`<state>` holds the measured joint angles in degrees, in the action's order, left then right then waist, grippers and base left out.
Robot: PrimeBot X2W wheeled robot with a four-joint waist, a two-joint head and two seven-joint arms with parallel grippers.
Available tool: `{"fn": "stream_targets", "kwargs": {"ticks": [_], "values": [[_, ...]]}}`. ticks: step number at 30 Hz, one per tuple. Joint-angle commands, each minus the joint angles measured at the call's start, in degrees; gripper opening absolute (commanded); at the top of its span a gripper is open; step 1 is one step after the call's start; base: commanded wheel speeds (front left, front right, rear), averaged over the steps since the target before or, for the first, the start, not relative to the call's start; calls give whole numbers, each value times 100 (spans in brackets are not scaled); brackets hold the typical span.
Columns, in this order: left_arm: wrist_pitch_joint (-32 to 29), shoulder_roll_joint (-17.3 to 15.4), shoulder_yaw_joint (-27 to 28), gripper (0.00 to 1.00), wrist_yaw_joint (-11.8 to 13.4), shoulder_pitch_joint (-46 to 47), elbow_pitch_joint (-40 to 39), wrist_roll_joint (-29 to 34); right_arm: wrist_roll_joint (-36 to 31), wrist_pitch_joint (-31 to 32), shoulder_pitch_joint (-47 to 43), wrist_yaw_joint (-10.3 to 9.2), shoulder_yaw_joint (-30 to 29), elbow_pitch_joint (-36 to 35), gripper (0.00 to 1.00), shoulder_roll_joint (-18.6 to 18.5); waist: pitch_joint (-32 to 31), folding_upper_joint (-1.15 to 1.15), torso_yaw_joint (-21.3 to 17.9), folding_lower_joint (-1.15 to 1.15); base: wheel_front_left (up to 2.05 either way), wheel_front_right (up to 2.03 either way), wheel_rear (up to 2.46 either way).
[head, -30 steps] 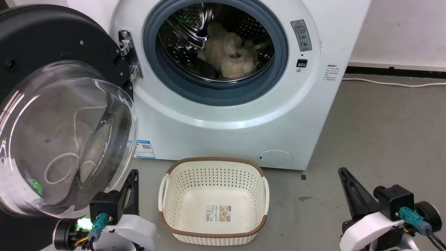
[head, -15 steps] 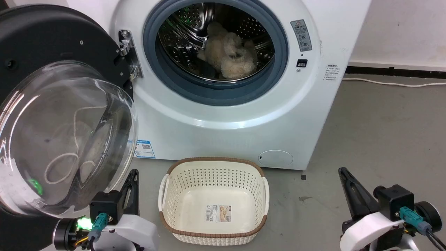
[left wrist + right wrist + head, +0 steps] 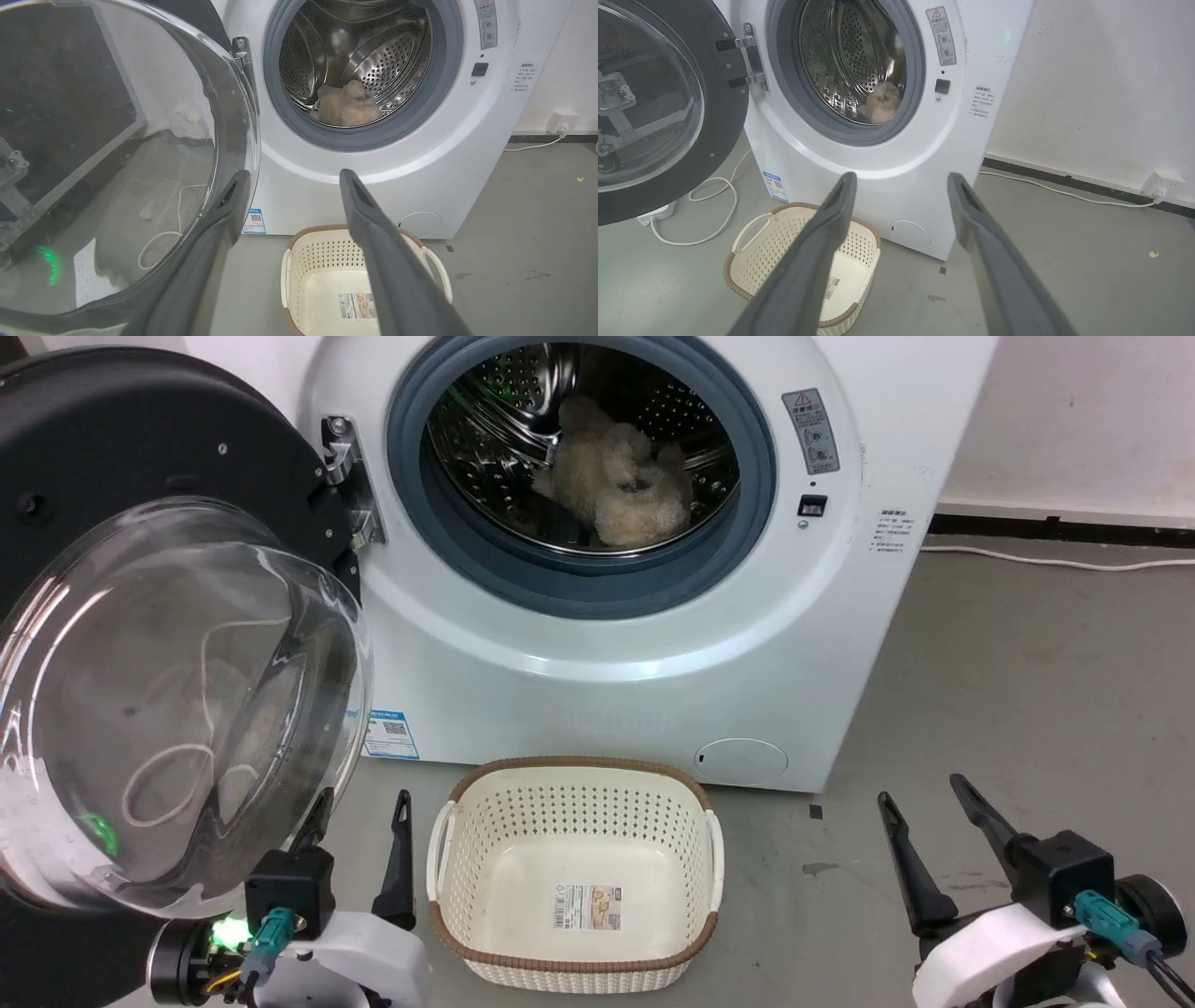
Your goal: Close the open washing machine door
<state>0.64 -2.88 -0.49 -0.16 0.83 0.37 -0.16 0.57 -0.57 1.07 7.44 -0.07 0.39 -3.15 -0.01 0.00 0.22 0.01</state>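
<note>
The washing machine door (image 3: 140, 439), a black disc with a bulging clear glass bowl, stands swung wide open at the left, hinged on the white washing machine (image 3: 635, 644). In the left wrist view the door (image 3: 117, 163) is close on the left, its glass edge beside my left finger. My left gripper (image 3: 359, 807) sits low beside the bowl's lower rim, open and holding nothing; its fingers spread wide toward the machine (image 3: 467, 154) in the left gripper (image 3: 294, 173) wrist view. My right gripper (image 3: 920, 789) hangs open over the floor at the lower right, and the right gripper (image 3: 902, 176) points at the machine front (image 3: 794, 154).
A cream perforated basket (image 3: 574, 877) stands on the floor in front of the machine, between my grippers. A beige fluffy item (image 3: 611, 485) lies inside the steel drum. A white cable (image 3: 714, 219) loops on the floor under the door (image 3: 649, 102). A wall rises to the right.
Both grippers have gone from shut to open, their fingers now spread apart. The door and basket stand as before.
</note>
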Motion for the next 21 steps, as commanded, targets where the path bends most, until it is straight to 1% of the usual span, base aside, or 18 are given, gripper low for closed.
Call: {"fn": "stream_targets", "kwargs": {"ticks": [1,10,14,15,16,21], "values": [[58,-2,-12,100,-21,15,12,-8,45,-55,-41,0,-30,6,100,1,-3,0,16,0,0,0,0],[166,-10,-63,100,-48,9,32,-19,30,-165,-87,1,-28,33,100,4,-41,0,214,0,0,0,0],[214,-21,-84,100,-62,0,41,-24,30,-214,-108,1,-5,52,100,5,-68,0,368,0,0,0,0],[250,-33,-98,100,-73,-10,48,-28,52,-250,-122,1,6,75,100,6,-88,0,502,0,0,0,0],[262,-37,-104,100,-77,-13,51,-29,58,-262,-126,1,11,83,100,6,-94,0,552,0,0,0,0],[322,-45,-86,100,-51,-57,0,-45,65,-315,-65,1,129,132,100,2,-60,0,712,0,0,0,0]]}}
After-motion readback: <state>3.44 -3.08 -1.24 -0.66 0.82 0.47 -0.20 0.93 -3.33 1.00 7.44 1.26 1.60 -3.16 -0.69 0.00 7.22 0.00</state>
